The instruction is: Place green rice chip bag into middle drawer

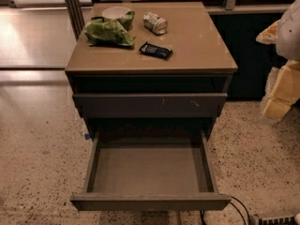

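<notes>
The green rice chip bag (109, 32) lies crumpled on the back left of the cabinet top (197, 46), touching the white bowl (115, 12) behind it. The middle drawer (150, 170) is pulled wide open below, its flat tray bare. My gripper (280, 93) hangs at the right edge of the view, beside the cabinet and higher than its top. It is far from the bag and holds nothing that I can see.
A silver can (155, 23) lies on its side at the back of the top. A small black wrapped bar (156, 50) lies near the middle. The scratched drawer front (150, 104) above the open drawer is nearly shut. Cables (234, 212) run on the floor at the lower right.
</notes>
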### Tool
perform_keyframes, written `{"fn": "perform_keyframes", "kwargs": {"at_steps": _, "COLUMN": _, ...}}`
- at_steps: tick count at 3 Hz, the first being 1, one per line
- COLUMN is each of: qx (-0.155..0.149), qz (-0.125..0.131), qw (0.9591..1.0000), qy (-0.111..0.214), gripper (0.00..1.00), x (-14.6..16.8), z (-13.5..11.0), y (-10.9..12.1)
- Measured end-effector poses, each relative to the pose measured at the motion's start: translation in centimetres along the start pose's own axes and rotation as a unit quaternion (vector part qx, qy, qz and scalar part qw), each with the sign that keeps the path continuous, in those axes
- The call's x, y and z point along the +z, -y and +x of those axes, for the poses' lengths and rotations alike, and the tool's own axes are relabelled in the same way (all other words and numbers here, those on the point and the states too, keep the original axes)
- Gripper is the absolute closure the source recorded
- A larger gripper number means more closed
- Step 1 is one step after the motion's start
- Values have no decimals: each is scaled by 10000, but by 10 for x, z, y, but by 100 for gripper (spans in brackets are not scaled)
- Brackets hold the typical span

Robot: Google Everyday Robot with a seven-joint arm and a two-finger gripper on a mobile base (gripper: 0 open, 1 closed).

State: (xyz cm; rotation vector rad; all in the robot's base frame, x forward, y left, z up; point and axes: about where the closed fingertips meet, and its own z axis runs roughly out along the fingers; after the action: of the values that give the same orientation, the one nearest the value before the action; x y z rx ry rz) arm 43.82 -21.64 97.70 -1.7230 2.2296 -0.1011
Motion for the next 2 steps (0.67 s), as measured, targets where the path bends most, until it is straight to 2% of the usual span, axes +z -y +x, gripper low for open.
{"fn": "perform_keyframes", "kwargs": {"at_steps": 1, "qx": 0, "qz": 0, "qw": 10000, "qy": 1, "gripper": 0, "x": 0, "z": 0, "y": 0}}
{"fn": "perform_keyframes", "kwargs": {"at_steps": 2, "qx": 230, "qz": 78, "qw": 9990, "qy": 366, "gripper": 0, "x": -6, "z": -9, "y": 12}}
